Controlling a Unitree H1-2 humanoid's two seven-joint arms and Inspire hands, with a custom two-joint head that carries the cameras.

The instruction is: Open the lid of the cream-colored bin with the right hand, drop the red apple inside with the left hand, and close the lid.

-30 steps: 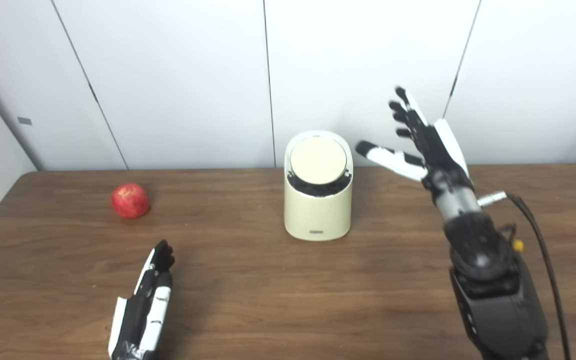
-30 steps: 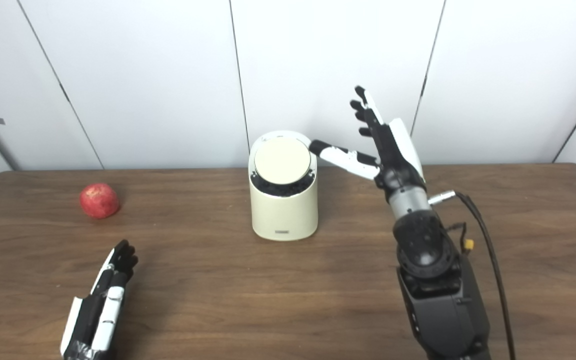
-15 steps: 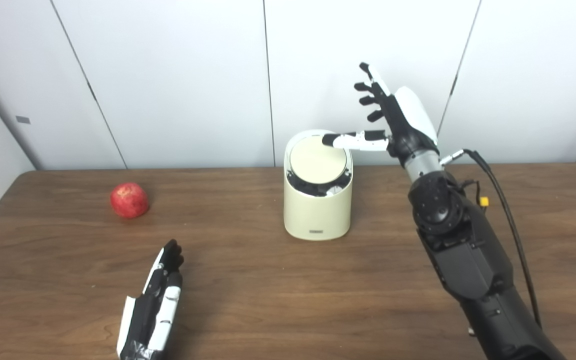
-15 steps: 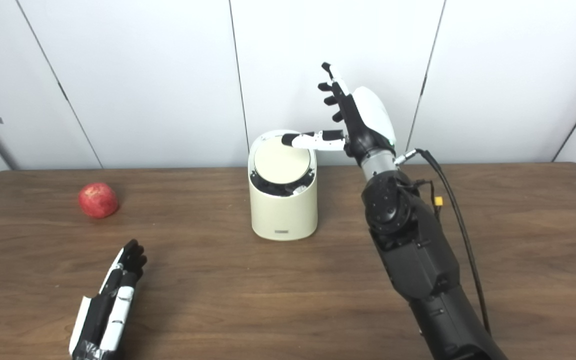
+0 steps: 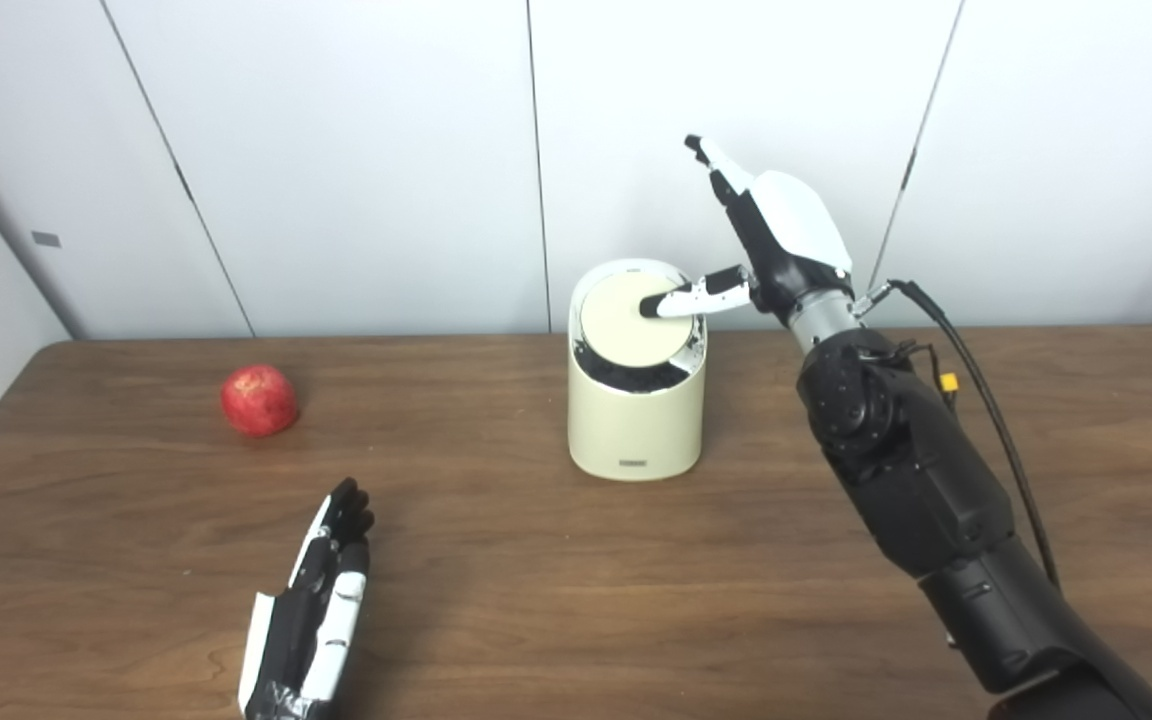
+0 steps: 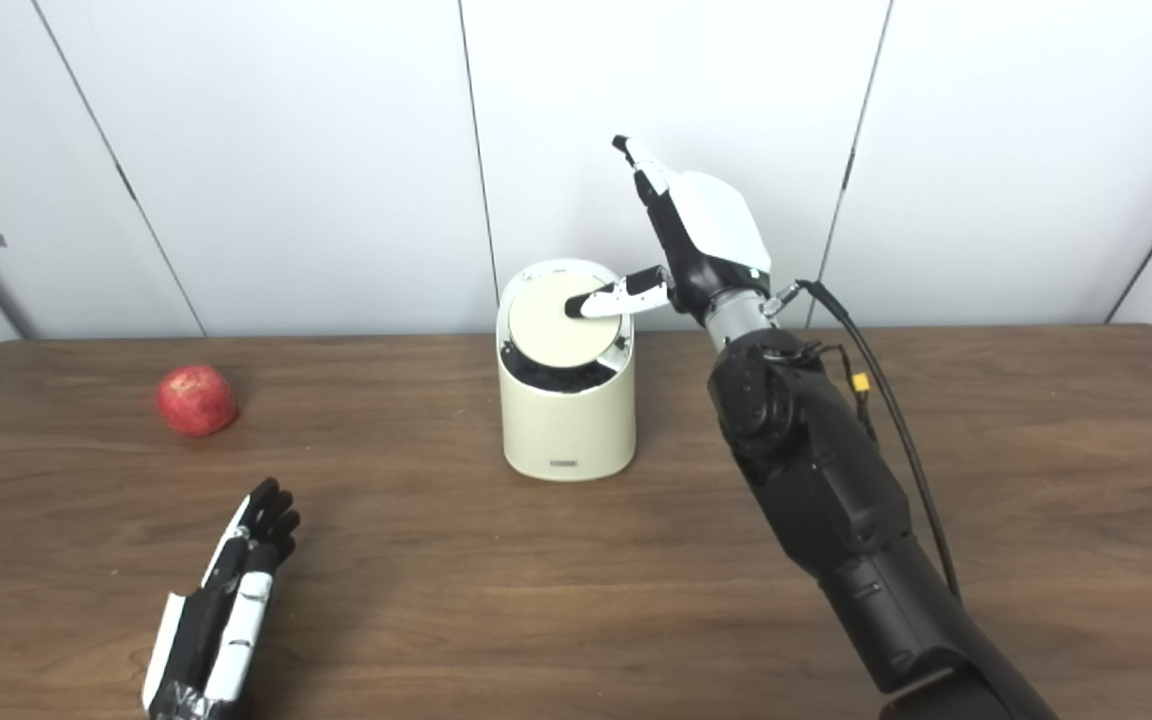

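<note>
The cream-colored bin (image 5: 636, 420) stands at the middle of the table with its round lid (image 5: 626, 325) tilted toward me. My right hand (image 5: 771, 245) hovers just right of the bin's top, fingers spread upward and holding nothing. Its thumb (image 5: 681, 300) reaches left and its tip rests on the lid. The red apple (image 5: 258, 400) lies on the table far to the left of the bin. My left hand (image 5: 311, 610) hovers near the front left, fingers stretched out, well short of the apple.
The brown wooden table (image 5: 496, 600) ends at a white panelled wall (image 5: 336, 150) close behind the bin. A black cable (image 5: 976, 370) runs along my right forearm.
My right hand swung left from beside the bin and lowered its thumb onto the lid. My left hand crept slightly to the right. The apple and bin stayed put.
</note>
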